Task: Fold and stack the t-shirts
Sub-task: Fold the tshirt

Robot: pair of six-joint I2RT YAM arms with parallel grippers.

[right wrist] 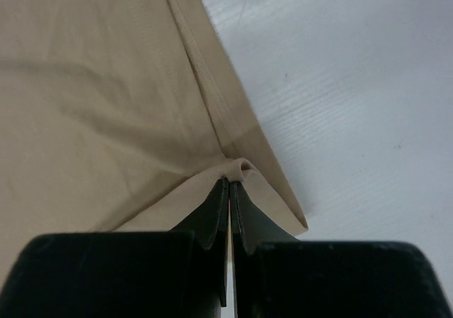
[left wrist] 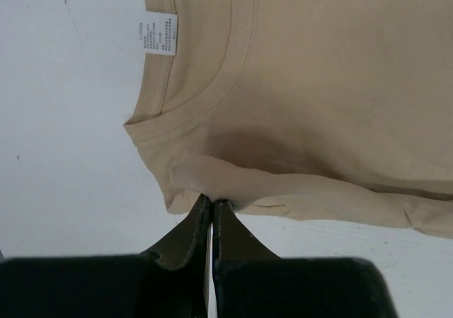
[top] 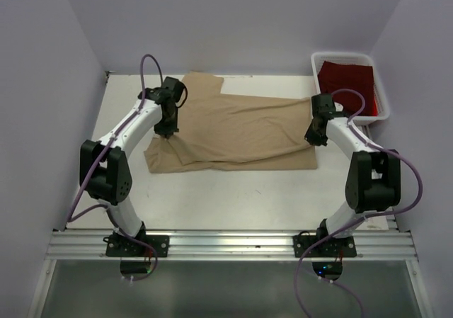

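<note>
Tan t-shirt (top: 241,130) pinched in left gripper (left wrist: 212,203) and right gripper (right wrist: 230,183); left wrist shows label (left wrist: 157,35).

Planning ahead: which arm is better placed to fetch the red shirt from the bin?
Right. The right gripper, pinching the tan shirt, sits beside the white bin holding the dark red shirt; the left gripper is at the shirt's other end.

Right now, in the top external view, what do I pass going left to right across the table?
In order: left claw → right claw → dark red t-shirt in the white bin. The tan t-shirt, pinched by both claws, spans them, so it has no single place.
</note>
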